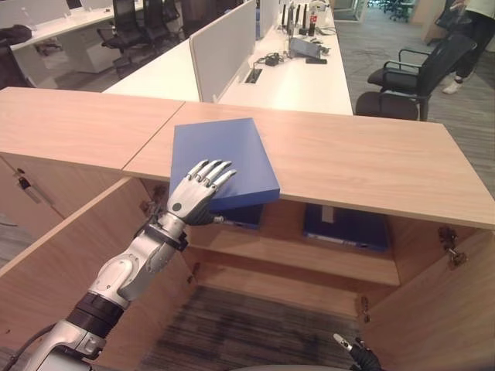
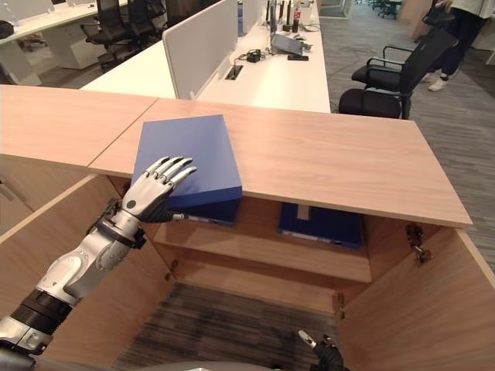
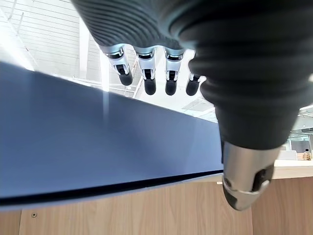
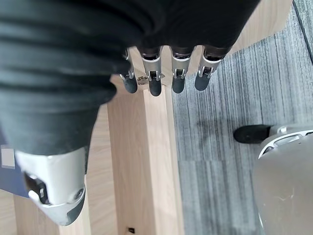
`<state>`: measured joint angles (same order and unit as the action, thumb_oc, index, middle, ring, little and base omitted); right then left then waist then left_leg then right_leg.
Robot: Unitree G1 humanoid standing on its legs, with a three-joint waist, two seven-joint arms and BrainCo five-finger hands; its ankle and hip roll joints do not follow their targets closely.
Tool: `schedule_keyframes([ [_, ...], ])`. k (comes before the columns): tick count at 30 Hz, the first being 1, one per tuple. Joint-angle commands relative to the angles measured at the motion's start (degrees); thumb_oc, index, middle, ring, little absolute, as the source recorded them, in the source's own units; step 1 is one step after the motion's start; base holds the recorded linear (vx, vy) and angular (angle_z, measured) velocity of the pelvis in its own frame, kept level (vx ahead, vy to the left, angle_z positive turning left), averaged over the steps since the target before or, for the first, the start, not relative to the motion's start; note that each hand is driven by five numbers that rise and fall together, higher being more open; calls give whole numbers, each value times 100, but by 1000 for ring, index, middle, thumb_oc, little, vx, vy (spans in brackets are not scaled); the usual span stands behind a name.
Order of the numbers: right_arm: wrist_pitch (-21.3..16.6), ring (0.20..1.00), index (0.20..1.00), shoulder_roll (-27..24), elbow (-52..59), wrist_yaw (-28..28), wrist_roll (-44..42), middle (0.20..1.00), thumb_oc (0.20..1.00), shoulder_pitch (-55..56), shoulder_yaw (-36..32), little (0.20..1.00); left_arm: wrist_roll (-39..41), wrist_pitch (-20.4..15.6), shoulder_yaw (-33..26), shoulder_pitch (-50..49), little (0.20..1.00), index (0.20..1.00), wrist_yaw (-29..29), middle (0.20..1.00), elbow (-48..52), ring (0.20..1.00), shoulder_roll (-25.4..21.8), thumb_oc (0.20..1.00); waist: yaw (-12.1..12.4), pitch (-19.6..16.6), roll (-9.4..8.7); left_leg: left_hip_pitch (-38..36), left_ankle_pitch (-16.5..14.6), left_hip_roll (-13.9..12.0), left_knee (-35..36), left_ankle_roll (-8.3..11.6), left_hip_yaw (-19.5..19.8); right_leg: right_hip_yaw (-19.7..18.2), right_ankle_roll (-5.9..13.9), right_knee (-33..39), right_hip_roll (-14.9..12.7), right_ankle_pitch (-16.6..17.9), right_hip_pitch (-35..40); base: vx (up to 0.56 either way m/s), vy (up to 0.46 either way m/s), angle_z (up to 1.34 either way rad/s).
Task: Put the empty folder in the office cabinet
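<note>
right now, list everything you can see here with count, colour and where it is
blue folder: one, blue, on the cabinet top, its near end overhanging the front edge
cabinet: one, light wood, doors open, shelf inside
folders on the shelf: at least two, dark blue, lying on the shelf inside the cabinet
desks: white, behind the cabinet, with a pale divider panel and small dark items
office chairs: several, black, right of the desks and far left
person: one, partly in frame, far right
left hand: fingers over the folder's near end, thumb underneath
right hand: low, by the right cabinet door, fingers relaxed
</note>
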<state>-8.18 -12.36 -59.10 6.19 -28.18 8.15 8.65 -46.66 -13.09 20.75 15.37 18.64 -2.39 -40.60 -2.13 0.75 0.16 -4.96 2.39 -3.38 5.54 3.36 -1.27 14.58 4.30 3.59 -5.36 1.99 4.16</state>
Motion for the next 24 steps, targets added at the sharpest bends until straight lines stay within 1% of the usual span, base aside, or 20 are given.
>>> schedule_keyframes([
  [1,-115,1000,1000,34,-125,-42,-164,1000,1000,-275,82,1000,-133,68,-9,830,1000,1000,225,1000,-239,1000,-22,1000,15,7,-221,-231,-563,-186,-54,179,-21,-343,649,-596,-480,-378,-136,0,0,0],
  [9,-105,1000,1000,26,-173,-47,-206,1000,1000,-289,71,1000,-160,138,69,893,1000,1000,230,1000,-425,1000,21,1000,-10,6,-210,-241,-565,-191,-54,171,-37,-361,645,-627,-478,-393,-146,6,1,-3],
  [24,-151,1000,1000,4,-62,-90,-549,1000,1000,-314,-47,1000,-216,300,215,959,1000,1000,165,1000,-861,1000,84,1000,-66,13,-209,-259,-584,-196,-54,167,-68,-404,645,-669,-470,-403,-184,2,0,0],
])
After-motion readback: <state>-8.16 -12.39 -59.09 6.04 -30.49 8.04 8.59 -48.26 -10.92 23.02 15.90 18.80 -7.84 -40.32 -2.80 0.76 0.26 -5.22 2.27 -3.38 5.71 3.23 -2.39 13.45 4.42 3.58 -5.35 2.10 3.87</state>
